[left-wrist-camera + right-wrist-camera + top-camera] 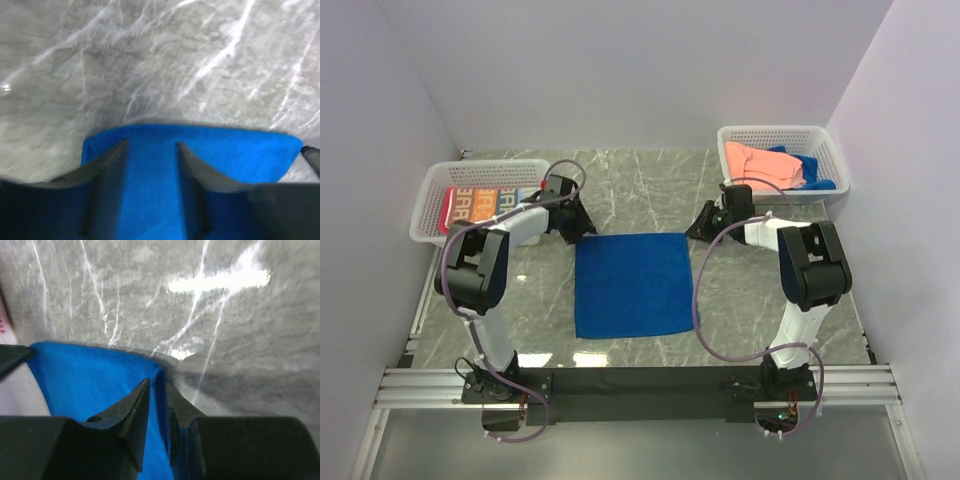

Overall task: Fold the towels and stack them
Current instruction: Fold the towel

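A deep blue towel (632, 285) lies flat in the middle of the table. My left gripper (584, 234) is at its far left corner; in the left wrist view the left gripper (150, 144) is open, its fingers spread over the blue cloth (235, 150). My right gripper (696, 232) is at the far right corner; in the right wrist view the right gripper (157, 381) is slightly open over the towel's edge (90, 380). A printed orange/blue towel (485, 203) and a pink-red towel (448, 213) lie in the left basket. A salmon towel (765, 165) and another blue towel (816, 170) lie in the right basket.
A white mesh basket (430, 200) stands at the far left and another (775, 131) at the far right. White walls close in the table on three sides. The arm bases sit on a black rail (640, 382) at the near edge.
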`<state>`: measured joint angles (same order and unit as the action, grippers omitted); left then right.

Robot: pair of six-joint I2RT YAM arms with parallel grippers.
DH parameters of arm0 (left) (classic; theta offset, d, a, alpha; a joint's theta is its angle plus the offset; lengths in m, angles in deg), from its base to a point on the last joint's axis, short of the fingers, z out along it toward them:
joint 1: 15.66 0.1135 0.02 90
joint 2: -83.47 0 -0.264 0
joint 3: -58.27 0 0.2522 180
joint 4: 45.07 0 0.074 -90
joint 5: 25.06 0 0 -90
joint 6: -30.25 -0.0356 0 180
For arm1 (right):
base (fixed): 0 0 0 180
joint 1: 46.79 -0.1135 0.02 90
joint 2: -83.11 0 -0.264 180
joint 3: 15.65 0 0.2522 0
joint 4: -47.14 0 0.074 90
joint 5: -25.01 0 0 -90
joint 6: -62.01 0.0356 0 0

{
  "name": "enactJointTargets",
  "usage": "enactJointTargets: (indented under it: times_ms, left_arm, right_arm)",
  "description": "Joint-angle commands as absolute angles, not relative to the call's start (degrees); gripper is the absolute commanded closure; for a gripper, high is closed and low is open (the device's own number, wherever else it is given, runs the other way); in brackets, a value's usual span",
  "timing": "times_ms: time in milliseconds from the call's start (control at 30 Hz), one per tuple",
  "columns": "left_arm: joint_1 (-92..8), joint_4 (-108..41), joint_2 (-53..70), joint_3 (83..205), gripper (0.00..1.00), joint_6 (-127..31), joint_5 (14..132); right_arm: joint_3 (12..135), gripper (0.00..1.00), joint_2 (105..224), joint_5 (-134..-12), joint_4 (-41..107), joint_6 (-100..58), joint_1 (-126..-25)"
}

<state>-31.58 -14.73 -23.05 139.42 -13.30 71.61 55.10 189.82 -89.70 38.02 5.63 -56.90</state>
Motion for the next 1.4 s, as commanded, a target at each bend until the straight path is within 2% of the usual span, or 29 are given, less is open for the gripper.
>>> enactJointTargets:
  times_ms: [0, 67, 100, 167, 200, 300, 367, 633, 900, 1367]
  left_arm:
    - [-30.95, -8.99, -16.65, 144.35, 0.46, -18.17, 69.52]
    - [-31.04, -6.44, -15.33, 146.11, 0.4, -20.9, 68.63]
    - [-31.04, -5.65, -14.28, 146.55, 0.33, -21.86, 67.76]
    - [-31.04, -3.46, -13.39, 147.61, 0.25, -25.45, 66.96]
    - [-31.04, -2.66, -12.52, 147.87, 0.18, -26.7, 65.83]
    - [-31.04, -1.51, -10.24, 147.09, 0.05, -31.53, 65.2]
    - [-31.04, -2.21, -8.91, 145.34, 0.01, -34.43, 65.2]
    - [-31.04, -7.57, -1.44, 138.39, 0.0, -40.5, 65.11]
    - [-31.04, -8.45, -1.08, 136.8, 0.01, -40.86, 63.44]
    - [-31.04, -8.9, -1.34, 136.8, 0.01, -41.21, 65.55]
  right_arm:
    - [62.07, 0.73, 184.36, -86.44, 26.92, -6.68, -56.02]
    - [64.1, 0.71, 183.92, -85.38, 23.03, -10.92, -56.19]
    - [66.9, 0.71, 184.18, -85.12, 20.83, -15.73, -56.37]
    - [69.81, 0.67, 185.58, -84.86, 14.24, -20.67, -56.63]
    - [72.7, 0.66, 186.11, -84.77, 10.39, -24.96, -56.89]
    - [77.62, 0.62, 188.48, -85.38, 5.88, -31.47, -57.51]
    - [79.66, 0.6, 190.41, -85.91, 3.06, -33.87, -58.39]
    - [90.82, 0.57, 199.03, -87.58, -6.25, -44.34, -63.4]
    - [99.0, 0.57, 206.24, -82.84, -11.0, -47.42, -66.65]
    - [98.39, 0.58, 208.35, -80.02, -12.68, -48.21, -67.44]
